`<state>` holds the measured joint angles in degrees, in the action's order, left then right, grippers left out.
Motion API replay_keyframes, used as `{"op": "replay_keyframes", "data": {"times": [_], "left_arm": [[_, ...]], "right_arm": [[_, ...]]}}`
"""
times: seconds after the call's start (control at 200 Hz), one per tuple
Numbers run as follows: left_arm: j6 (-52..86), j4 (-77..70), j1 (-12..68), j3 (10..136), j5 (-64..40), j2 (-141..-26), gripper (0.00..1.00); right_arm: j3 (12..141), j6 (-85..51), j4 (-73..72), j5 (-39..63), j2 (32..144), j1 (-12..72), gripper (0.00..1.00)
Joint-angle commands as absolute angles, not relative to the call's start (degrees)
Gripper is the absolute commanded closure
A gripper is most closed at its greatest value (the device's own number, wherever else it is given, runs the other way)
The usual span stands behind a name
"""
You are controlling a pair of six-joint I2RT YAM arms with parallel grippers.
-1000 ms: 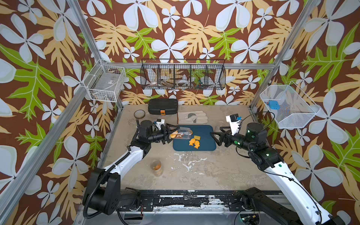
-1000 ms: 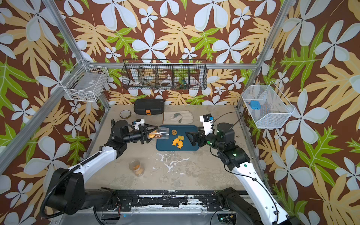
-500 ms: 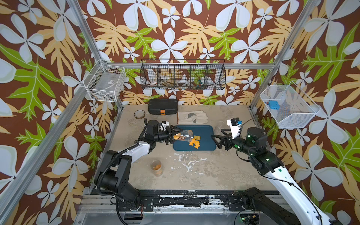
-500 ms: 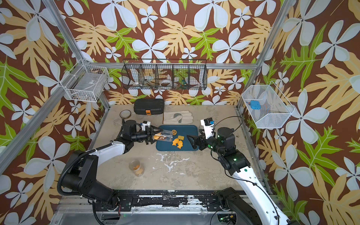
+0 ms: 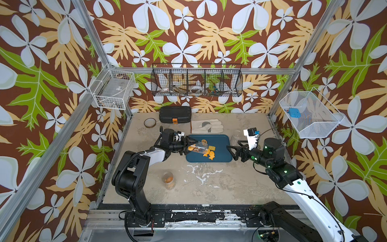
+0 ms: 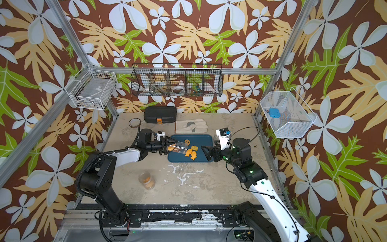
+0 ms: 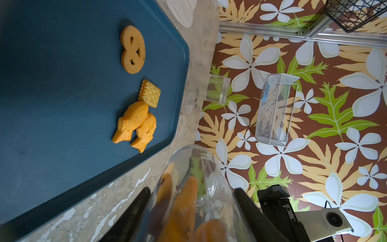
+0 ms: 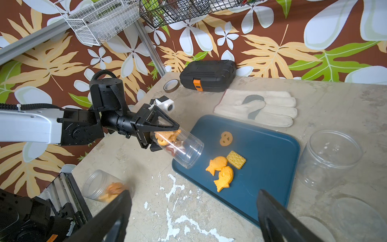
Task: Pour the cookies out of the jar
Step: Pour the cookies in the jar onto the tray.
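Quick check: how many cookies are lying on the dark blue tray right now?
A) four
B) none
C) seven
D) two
A: on the dark blue plastic tray lie one tan pretzel-shaped biscuit, one yellow square cracker and two orange fish-shaped biscuits; the others sit inside the clear plastic jar tilted in the left tool.
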<state>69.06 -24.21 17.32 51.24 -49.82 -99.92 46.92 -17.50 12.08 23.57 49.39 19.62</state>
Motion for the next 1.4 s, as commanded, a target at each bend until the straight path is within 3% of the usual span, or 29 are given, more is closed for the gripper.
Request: {"op": "replay_keyframes", "data": {"times": [0.0, 0.661, 0.931, 1.316, 1.396], "left_arm": [[64.73, -21.01, 17.4, 52.56, -48.83, -100.15, 0.42], [58.79, -12.81, 17.66, 57.1, -48.16, -101.71, 0.42], [50.79, -2.4, 18.31, 60.55, -43.44, -100.72, 0.41], [52.37, -4.36, 18.2, 58.65, -44.73, -100.13, 0.41], [56.96, -10.32, 18.02, 56.47, -47.25, -100.33, 0.41]], "right_arm": [[46.42, -18.08, 10.31, 23.47, 49.11, 19.66, 0.07], [46.16, -18.37, 9.49, 24.18, 49.33, 19.85, 0.07], [45.66, -18.59, 8.92, 24.36, 49.63, 20.04, 0.07], [44.91, -20.12, 7.25, 24.83, 50.1, 20.58, 0.07], [44.91, -20.15, 7.18, 25.05, 50.22, 20.64, 0.07]]}}
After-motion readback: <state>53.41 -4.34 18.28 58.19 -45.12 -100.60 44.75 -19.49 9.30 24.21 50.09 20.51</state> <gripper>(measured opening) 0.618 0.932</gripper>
